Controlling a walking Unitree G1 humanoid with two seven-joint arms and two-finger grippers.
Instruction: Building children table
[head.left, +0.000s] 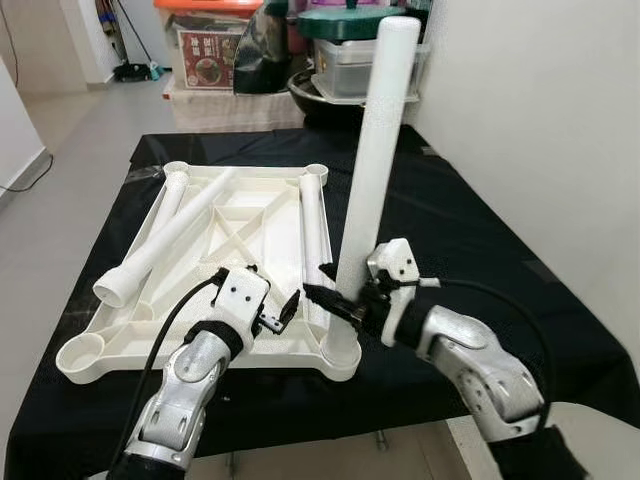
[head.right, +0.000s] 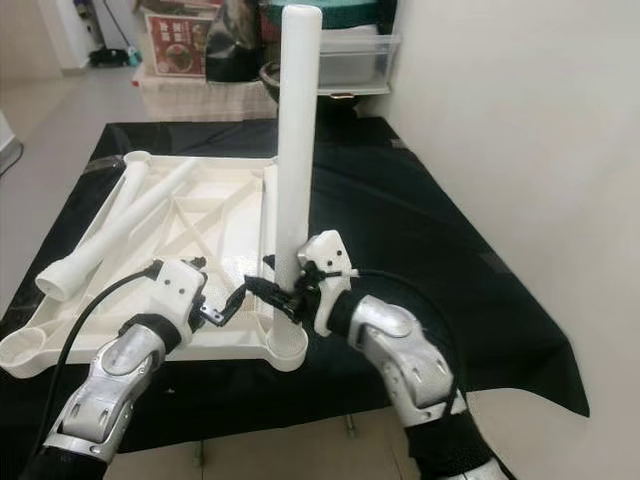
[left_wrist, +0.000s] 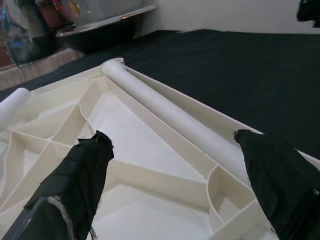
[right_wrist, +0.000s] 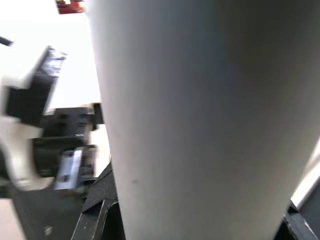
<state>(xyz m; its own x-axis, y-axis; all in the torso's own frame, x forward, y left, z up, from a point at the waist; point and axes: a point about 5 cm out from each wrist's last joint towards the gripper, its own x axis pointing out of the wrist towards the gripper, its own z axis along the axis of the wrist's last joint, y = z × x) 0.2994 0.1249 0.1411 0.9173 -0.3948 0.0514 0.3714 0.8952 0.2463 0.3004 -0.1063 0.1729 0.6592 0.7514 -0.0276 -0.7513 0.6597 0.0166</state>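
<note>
The white plastic tabletop (head.left: 250, 215) lies upside down on the black-covered table (head.left: 470, 220). One white leg (head.left: 375, 160) stands upright in the tabletop's near right corner socket, with my right gripper (head.left: 335, 300) shut on its lower part; the leg's side (right_wrist: 200, 120) looms close in the right wrist view. My left gripper (head.left: 285, 310) hovers open just left of it, over the tabletop's near edge. Its fingers (left_wrist: 75, 180) spread wide above a leg (left_wrist: 165, 112) lying along the right rib. Two more legs (head.left: 170, 240) lie on the left side.
Storage boxes and a green-lidded pot (head.left: 350, 40) are stacked behind the table. A white wall (head.left: 540, 120) runs along the right. Open floor (head.left: 60, 130) lies to the left. The black cloth hangs over the table's near edge.
</note>
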